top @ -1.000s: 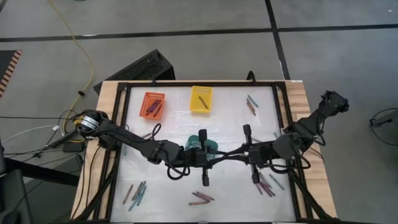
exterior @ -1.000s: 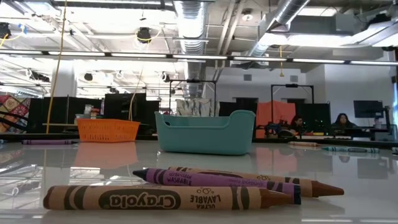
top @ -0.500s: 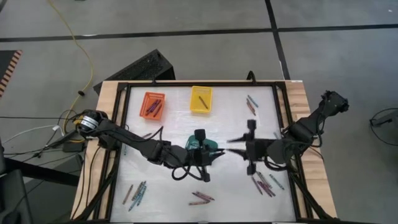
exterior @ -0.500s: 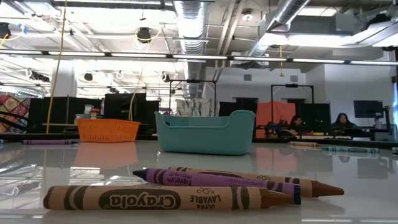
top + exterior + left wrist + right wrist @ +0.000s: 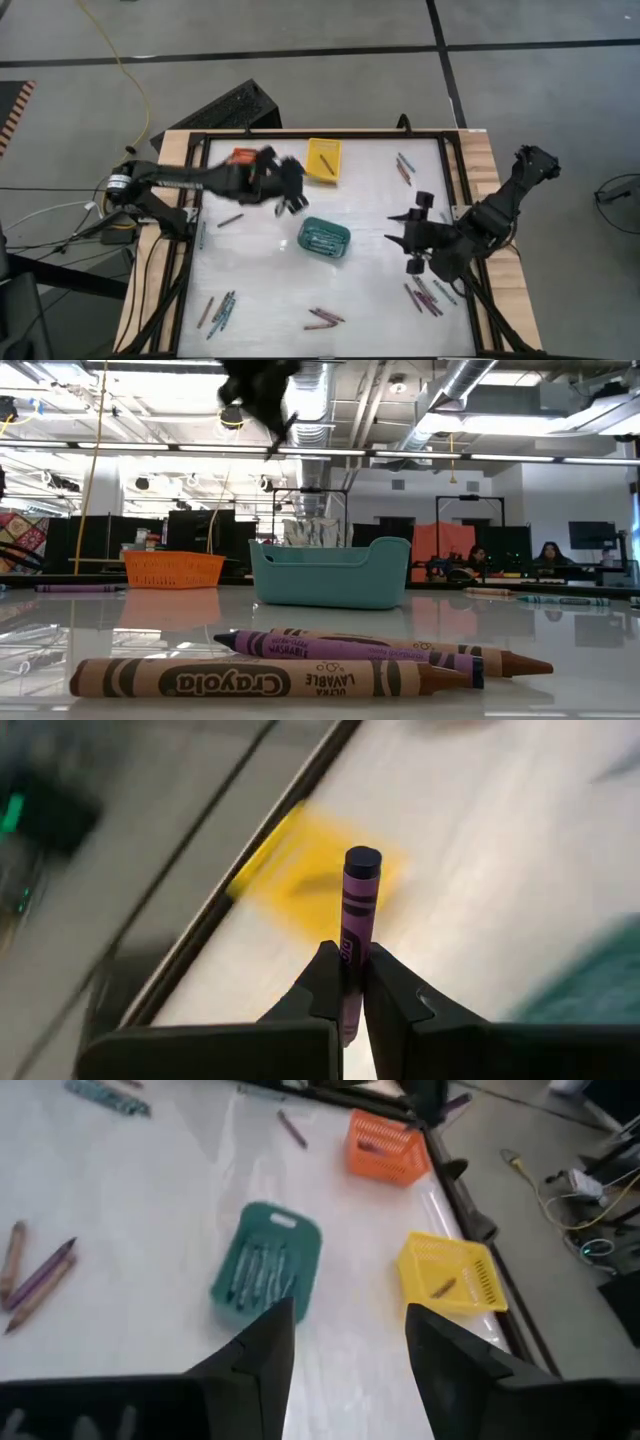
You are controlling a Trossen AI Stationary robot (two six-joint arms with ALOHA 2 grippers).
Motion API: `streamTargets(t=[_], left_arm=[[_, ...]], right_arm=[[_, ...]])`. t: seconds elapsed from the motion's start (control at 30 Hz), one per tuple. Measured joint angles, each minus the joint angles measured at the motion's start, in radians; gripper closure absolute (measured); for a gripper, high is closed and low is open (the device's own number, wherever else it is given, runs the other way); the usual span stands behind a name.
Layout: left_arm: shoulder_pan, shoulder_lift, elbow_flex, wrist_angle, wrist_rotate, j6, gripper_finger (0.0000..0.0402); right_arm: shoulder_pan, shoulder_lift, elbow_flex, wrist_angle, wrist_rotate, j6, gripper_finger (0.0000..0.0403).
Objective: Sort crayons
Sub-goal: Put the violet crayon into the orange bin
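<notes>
Two things have changed in the last second, both read against the teal plastic basket (image 5: 324, 237) in the middle of the white table (image 5: 370, 290). The left gripper (image 5: 287, 187), which a second ago hung high over that basket, has swung away toward the far side and now hovers between the orange mesh basket (image 5: 240, 156) and the yellow mesh basket (image 5: 323, 160). Its jaws are pinched narrow on a purple paper-wrapped crayon (image 5: 354, 916), which stands up between the fingers (image 5: 318, 988); so one crayon is on its way to a basket, probably the orange one, which already holds purple sticks. The right gripper (image 5: 410, 240), which was shut beside the teal basket, has drawn back to the right of it and spread its jaws wide, holding nothing, a sign its crayon was likely handed to the left gripper. Loose crayons (image 5: 322, 318) lie nearer the front edge than the teal basket, still unsorted.
</notes>
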Motion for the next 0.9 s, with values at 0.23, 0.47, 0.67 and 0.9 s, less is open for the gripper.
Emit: streamTargets(t=[0.23,0.47,0.67,0.9], left_arm=[[0.273,-0.061,-0.116,-0.178,0.123,-0.098,0.0399],[0.537,-0.083,-0.285,-0.1,0.328,-0.09,0.0393],[0.679,-0.084,-0.405,-0.013,0.42,-0.076,0.0391],[0.733,-0.084,-0.464,0.014,0.515,-0.072,0.0377]], right_arm=[[0.088,0.011,-0.047,-0.028,0.002,0.107,0.0227],[0.151,0.011,-0.109,-0.037,0.0,0.218,0.0234],[0.18,0.011,-0.14,-0.039,0.0,0.285,0.0235],[0.189,0.011,-0.142,-0.057,0.013,0.305,0.0235]])
